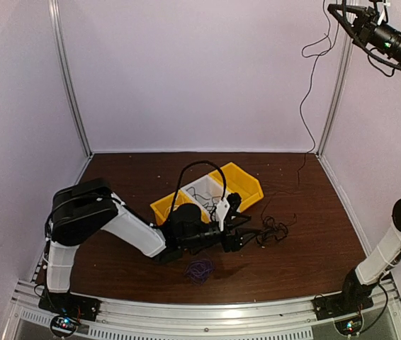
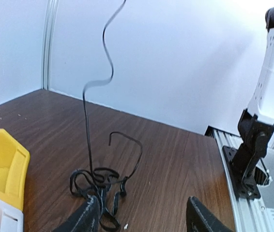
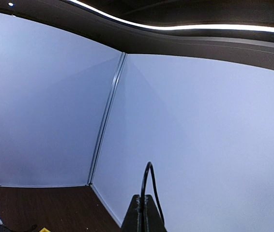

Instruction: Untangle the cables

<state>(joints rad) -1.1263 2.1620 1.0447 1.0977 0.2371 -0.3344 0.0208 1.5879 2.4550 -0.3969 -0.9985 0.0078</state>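
Black cord (image 2: 88, 130), thin and flexible, climbs from the table (image 2: 175, 159) up to my right gripper (image 3: 142, 207). That gripper is clenched on the cord's end, high at the far right. The cord's lower end runs into the black tangle (image 2: 98, 182), a small knot of loops lying just right of the yellow bin (image 1: 249, 184). My left gripper (image 2: 142, 202) sits low at the near edge of that knot, released, with nothing held between its spread jaws. One finger looks to be against the loops, but I cannot tell for sure. A purple cable (image 1: 200, 270) lies coiled on its own, nearer the arm bases and apart from the knot.

I judge this cord to be light and flexible, with some spring to hold a bend. A pull from above would likely lift the whole knot rather than free one strand. I would pinch an outer loop, or pin the knot's body to the table, and close fully, since so slim a cord could slip out.
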